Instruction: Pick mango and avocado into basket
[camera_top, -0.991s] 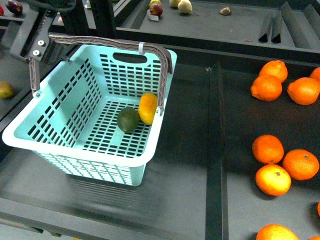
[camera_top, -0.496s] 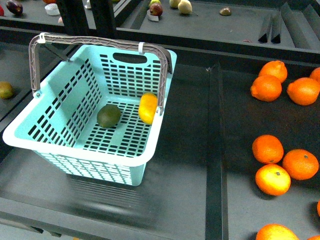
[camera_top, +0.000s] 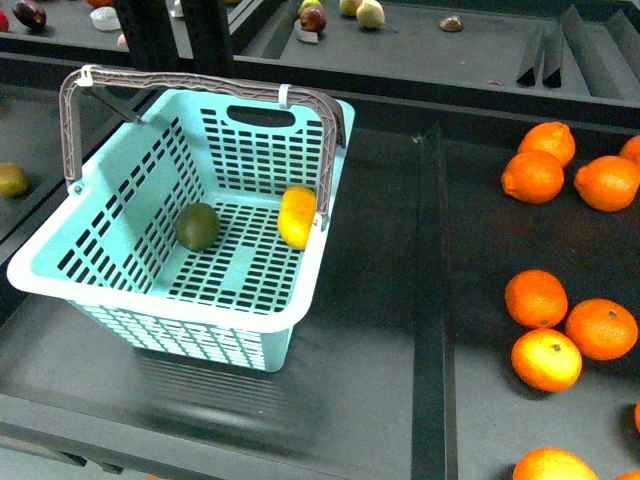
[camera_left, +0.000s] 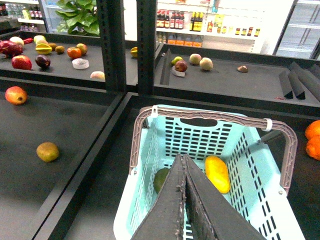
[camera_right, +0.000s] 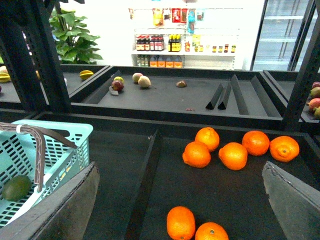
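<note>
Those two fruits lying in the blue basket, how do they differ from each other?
The mango is bright yellow-orange, while the avocado is dull dark green. The mango is long and oval; the avocado is rounder. The mango leans against one side wall of the basket, under the handle, and the avocado lies near the opposite wall, so they do not touch. Both are smooth-skinned and rest inside the basket, with no claw holding either.
</note>
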